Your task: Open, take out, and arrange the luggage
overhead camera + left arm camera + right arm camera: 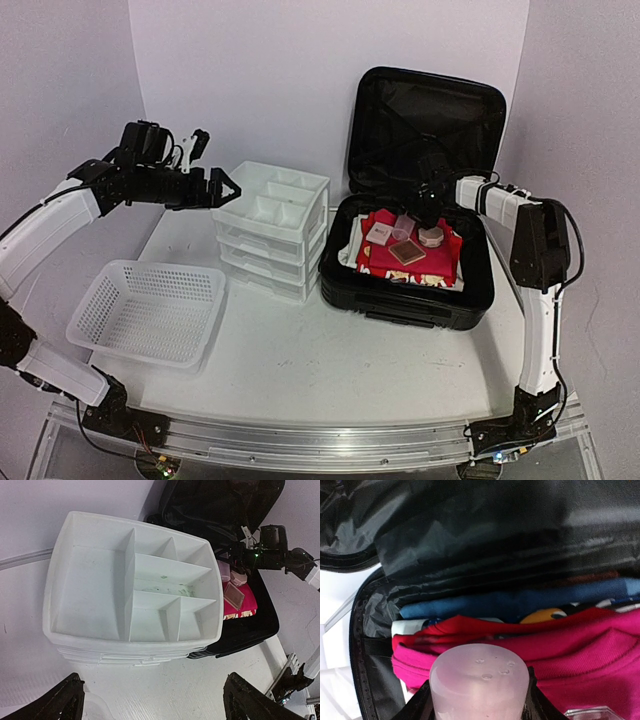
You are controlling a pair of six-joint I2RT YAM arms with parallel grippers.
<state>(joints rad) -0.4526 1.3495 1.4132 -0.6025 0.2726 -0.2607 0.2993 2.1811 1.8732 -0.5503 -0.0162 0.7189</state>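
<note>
Far left on the table (330, 370) sits a white mesh basket (145, 310). Above and behind it hangs the left gripper (228, 189), jaws spread wide with nothing between them, just off the left edge of the white drawer unit (272, 235). Right of the drawers, close beside them, the luggage (400, 295) lies open: base flat on the table, lid (425, 110) standing upright at the back. The right gripper (427, 210) reaches down into the open base, above the red clothes (442, 258). Its fingers (415, 705) lie against both sides of a small cloudy bottle (480, 680), seemingly gripping it.
</note>
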